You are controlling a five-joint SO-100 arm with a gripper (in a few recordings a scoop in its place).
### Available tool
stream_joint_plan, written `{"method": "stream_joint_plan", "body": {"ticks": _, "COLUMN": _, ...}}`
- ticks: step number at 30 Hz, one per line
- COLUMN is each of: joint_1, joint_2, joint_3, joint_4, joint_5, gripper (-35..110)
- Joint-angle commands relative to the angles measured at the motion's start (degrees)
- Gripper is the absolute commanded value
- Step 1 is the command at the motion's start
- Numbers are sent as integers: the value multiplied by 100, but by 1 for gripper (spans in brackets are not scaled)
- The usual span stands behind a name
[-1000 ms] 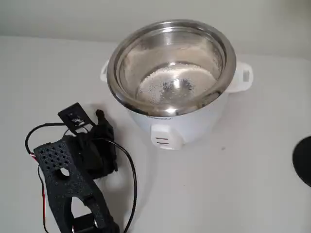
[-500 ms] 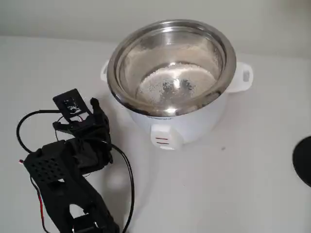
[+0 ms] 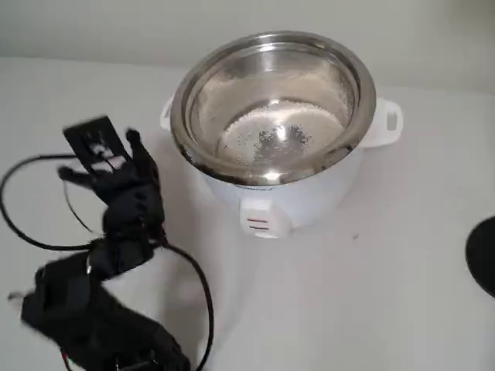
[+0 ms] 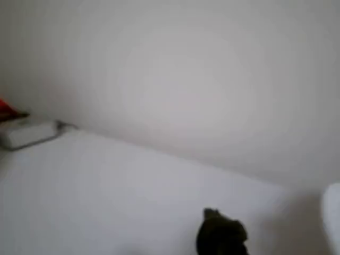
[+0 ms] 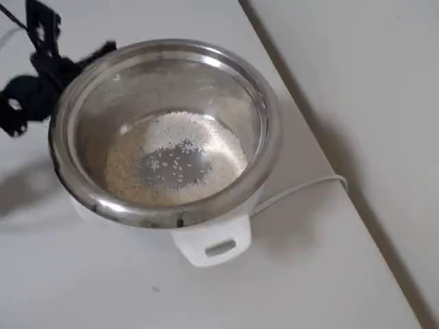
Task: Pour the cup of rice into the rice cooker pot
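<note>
The rice cooker pot [image 3: 272, 108] is a shiny steel bowl in a white body, standing at the back middle of the table. White rice [image 3: 278, 135] lies spread over its bottom, and the overhead view shows the rice [image 5: 175, 157] in the rice cooker pot [image 5: 267, 130] as a thin layer. My black gripper [image 3: 128, 151] hovers left of the cooker, blurred, with nothing seen between its fingers. In the overhead view the gripper [image 5: 103, 49] lies just outside the pot's far left rim. One dark fingertip [image 4: 220, 234] shows in the wrist view. The cup is out of view.
A black round object [image 3: 483, 255] sits at the right edge. Black cables [image 3: 193, 278] loop on the table beside the arm. The cooker's white cord [image 5: 302, 188] runs to the table edge. A white and red item [image 4: 26, 133] lies far left near the wall.
The arm has swung left and further up the picture, away from the cooker's front. The rice in the pot looks the same.
</note>
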Motion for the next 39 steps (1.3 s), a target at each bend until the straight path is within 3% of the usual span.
{"method": "stream_joint_plan", "body": {"ticks": 1, "joint_1": 281, "joint_2": 1784, "joint_3": 35, "joint_4": 1257, "joint_5": 404, "gripper": 55}}
{"method": "stream_joint_plan", "body": {"ticks": 9, "joint_1": 870, "joint_2": 4122, "joint_3": 141, "joint_4": 3894, "joint_5": 1477, "gripper": 54}}
{"method": "stream_joint_plan", "body": {"ticks": 26, "joint_1": 2927, "joint_2": 8244, "joint_3": 167, "joint_4": 9237, "joint_5": 5968, "gripper": 48}}
{"method": "stream_joint_plan", "body": {"ticks": 29, "joint_1": 2751, "joint_2": 9176, "joint_3": 299, "joint_4": 10063, "joint_5": 6187, "gripper": 38}}
{"method": "stream_joint_plan", "body": {"ticks": 39, "joint_1": 2593, "joint_2": 9185, "joint_3": 229, "joint_4": 11733, "joint_5": 6979, "gripper": 7}}
